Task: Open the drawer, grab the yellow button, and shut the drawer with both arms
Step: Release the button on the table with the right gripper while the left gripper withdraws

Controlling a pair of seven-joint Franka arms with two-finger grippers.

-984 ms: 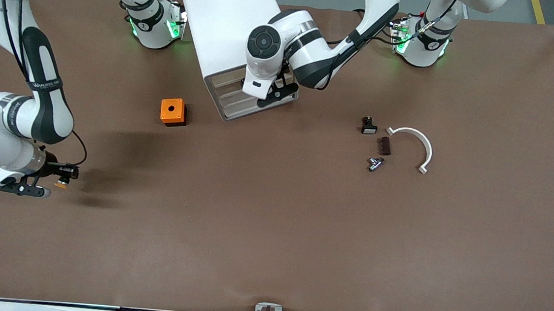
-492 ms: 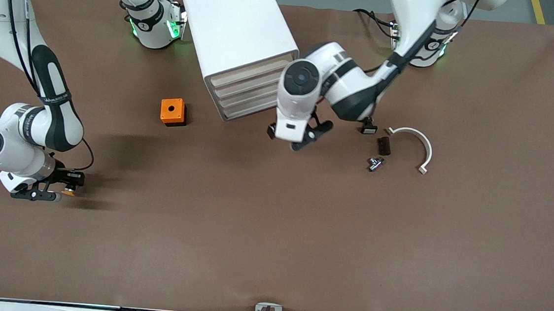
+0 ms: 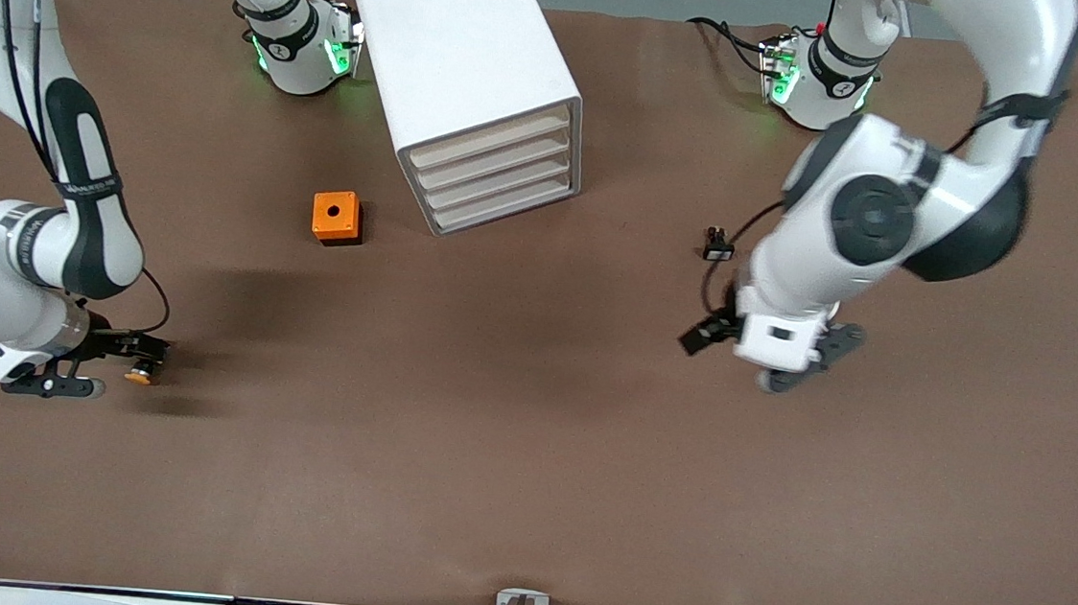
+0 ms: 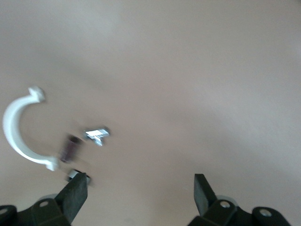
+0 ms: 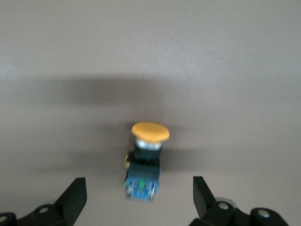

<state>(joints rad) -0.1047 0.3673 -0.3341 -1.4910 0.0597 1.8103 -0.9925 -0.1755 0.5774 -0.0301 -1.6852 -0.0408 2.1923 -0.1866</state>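
Note:
The button (image 3: 142, 373) lies on the table near the right arm's end; its orange-yellow cap and dark body show in the right wrist view (image 5: 146, 155). My right gripper (image 3: 116, 365) is low beside it, open (image 5: 139, 188), with the button on its side between the fingers and touching neither. The drawer (image 3: 489, 141), topmost in the white cabinet (image 3: 463, 46), is shut, as are the three lower ones. My left gripper (image 3: 799, 361) is open and empty (image 4: 141, 188) over the table toward the left arm's end.
An orange cube box (image 3: 336, 217) stands beside the cabinet. A small black part with a white face (image 3: 718, 249) lies near the left arm. The left wrist view shows a white curved clamp (image 4: 19, 132), a silver piece (image 4: 97, 135) and a dark piece (image 4: 70, 147).
My left arm has swung from the cabinet's front toward its own end of the table. My right gripper has let go of the button, which now lies on the table.

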